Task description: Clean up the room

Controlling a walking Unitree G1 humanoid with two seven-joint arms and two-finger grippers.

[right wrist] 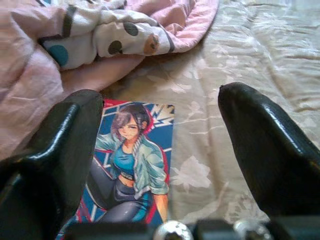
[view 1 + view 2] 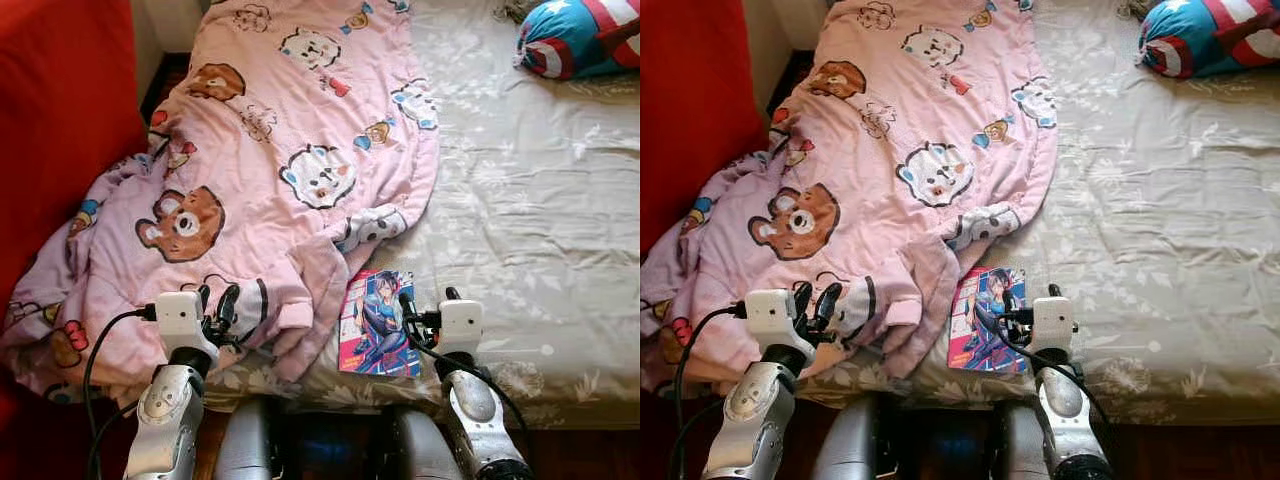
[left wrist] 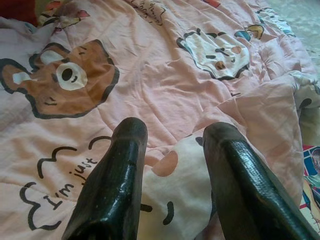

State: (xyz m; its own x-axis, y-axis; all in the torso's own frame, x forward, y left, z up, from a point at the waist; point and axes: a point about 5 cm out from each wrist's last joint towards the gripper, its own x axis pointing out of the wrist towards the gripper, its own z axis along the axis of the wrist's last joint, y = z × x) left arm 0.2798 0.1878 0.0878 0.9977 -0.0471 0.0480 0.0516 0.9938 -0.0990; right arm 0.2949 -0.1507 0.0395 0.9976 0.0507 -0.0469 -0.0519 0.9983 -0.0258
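A pink cartoon-bear blanket (image 2: pixel 270 170) lies rumpled over the left half of the bed, and its lower corner hangs off the front edge. My left gripper (image 2: pixel 218 295) hovers open just over that corner; in the left wrist view the gripper (image 3: pixel 176 132) has pink cloth (image 3: pixel 150 75) under its spread fingers. A colourful comic book (image 2: pixel 378 322) lies flat on the sheet at the front edge, beside the blanket's hem. My right gripper (image 2: pixel 428 297) is open at the book's right edge, holding nothing. In the right wrist view the book (image 1: pixel 132 165) lies partly under one finger (image 1: pixel 65 145).
The bed's grey floral sheet (image 2: pixel 530 220) is bare on the right. A blue, red and white star-shield pillow (image 2: pixel 580 35) sits at the far right corner. A tall red surface (image 2: pixel 60 120) stands close on the left. Dark floor shows below the bed edge.
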